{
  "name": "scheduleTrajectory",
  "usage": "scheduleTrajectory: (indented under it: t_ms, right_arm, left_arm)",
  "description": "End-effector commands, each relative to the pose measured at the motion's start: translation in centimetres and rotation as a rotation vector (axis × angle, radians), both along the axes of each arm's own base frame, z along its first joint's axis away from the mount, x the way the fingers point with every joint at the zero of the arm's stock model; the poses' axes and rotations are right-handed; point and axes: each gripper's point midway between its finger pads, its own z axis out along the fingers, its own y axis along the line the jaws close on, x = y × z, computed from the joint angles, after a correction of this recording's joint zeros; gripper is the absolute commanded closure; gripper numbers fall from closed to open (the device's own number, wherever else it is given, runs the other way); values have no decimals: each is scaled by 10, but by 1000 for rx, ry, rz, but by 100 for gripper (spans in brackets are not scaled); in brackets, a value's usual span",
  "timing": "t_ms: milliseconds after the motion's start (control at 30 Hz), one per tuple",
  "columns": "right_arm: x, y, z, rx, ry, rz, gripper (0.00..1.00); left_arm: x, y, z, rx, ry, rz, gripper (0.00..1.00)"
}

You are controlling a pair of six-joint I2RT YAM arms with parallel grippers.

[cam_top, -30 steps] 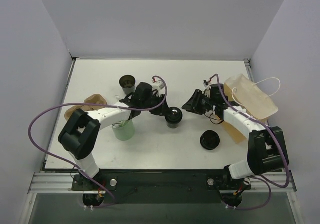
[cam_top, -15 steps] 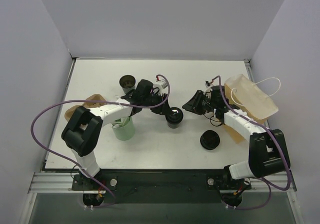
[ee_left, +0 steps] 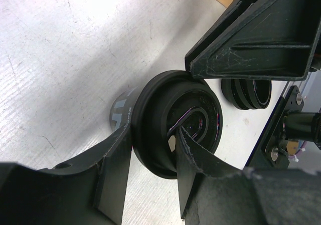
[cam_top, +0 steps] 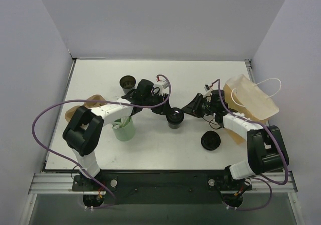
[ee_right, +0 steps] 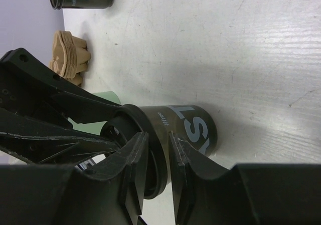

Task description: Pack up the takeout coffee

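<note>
Wrist view: right gripper (ee_right: 158, 137) straddles coffee cup (ee_right: 193, 127) rim.

right gripper (ee_right: 158, 135) — jaws straddling the black cup (ee_right: 190, 127) at its rim

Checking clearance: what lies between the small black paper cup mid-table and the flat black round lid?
Only bare white table between black paper cup and black lid; top view shows it.
</note>
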Motion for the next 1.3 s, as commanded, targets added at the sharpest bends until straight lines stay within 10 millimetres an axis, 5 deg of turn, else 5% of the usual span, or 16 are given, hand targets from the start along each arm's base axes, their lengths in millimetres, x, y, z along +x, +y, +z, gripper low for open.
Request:
scheduleTrajectory:
  t_ms: [0,367,800,1133,1267]
  right_arm:
    - [-9,12,-6,57,-10,58,76]
    - [-37,12,-30,80,5,111,79]
    - [-72,-17,-91,-85,93,34,85]
    - [-90,-19,-136,-231,146,23,86]
    - [-83,-6,-127,-160,127,25,87]
  left_arm:
    - [-28,48,-90,293,139,17,54]
    - [-36,54,-104,312,149,58,54]
    - [-46,68,-121,329,158,160,54]
    - [-60,81,-149,359,199,221,55]
    - [-66,85,-152,370,213,226,55]
